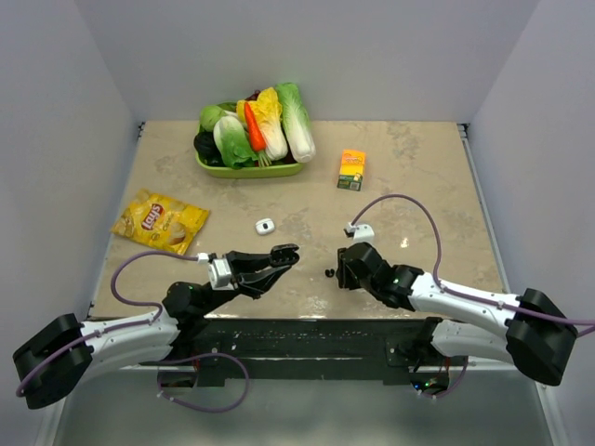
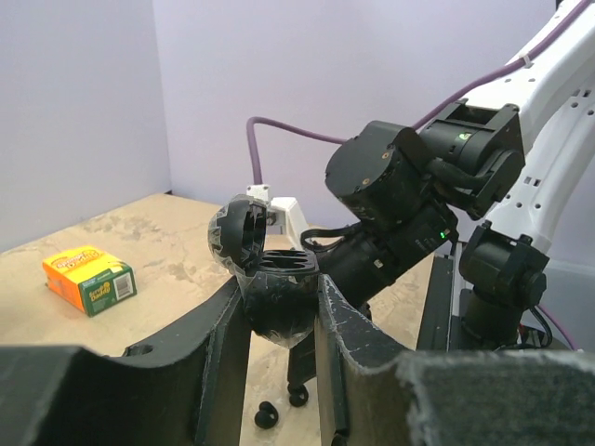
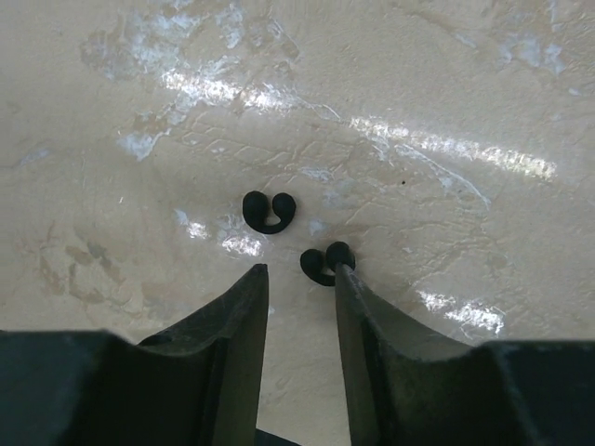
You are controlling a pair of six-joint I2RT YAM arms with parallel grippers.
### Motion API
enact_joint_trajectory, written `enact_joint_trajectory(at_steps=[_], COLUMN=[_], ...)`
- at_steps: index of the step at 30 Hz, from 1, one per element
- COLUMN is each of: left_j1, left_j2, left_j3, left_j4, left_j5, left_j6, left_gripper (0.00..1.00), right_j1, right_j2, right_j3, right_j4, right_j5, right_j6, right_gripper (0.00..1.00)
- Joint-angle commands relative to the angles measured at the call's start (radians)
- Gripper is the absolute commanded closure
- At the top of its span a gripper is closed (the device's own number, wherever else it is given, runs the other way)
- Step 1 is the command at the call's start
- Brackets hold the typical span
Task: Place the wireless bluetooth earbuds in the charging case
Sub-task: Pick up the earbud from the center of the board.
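Your left gripper [image 2: 279, 311] is clamped on the open black charging case [image 2: 277, 279], raised off the table [image 3: 446, 93]. Your right gripper [image 3: 297, 272] hangs with its fingers apart. One black earbud [image 3: 268, 211] lies just ahead of them, and the other earbud [image 3: 321, 264] touches a fingertip.

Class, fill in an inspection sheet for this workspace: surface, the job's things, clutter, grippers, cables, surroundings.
Surface: beige table, glossy, with patches of glare.
Job's things: black case, lid open, held off the table; two black earbuds lying loose on the table.
Clutter: tray of vegetables, chips bag, box, small white item, all farther back.
Grippers: left gripper shut on the case; right gripper open, low over the earbuds, one finger seeming to touch the nearer earbud.
Cables: purple cable looped on each arm, off the earbuds.
Surroundings: plain walls on three sides.
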Motion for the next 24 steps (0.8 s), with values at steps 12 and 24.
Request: enact_joint_trajectory(at_steps=[12, 24], left_j1=[-0.012, -0.012], left_j2=[0.028, 0.073], left_j3=[-0.010, -0.013], left_j4=[0.316, 0.342], left_j5=[-0.035, -0.033], left_j6=[0.012, -0.011], left_gripper=[1.00, 1.00], right_j1=[-0.001, -0.003], right_j2=[-0.019, 0.041], right_j3=[-0.079, -0.115], right_j4=[0.052, 0.083], right_j5=[0.062, 0.106], right_j6=[0.256, 0.379], right_gripper=[1.00, 1.00])
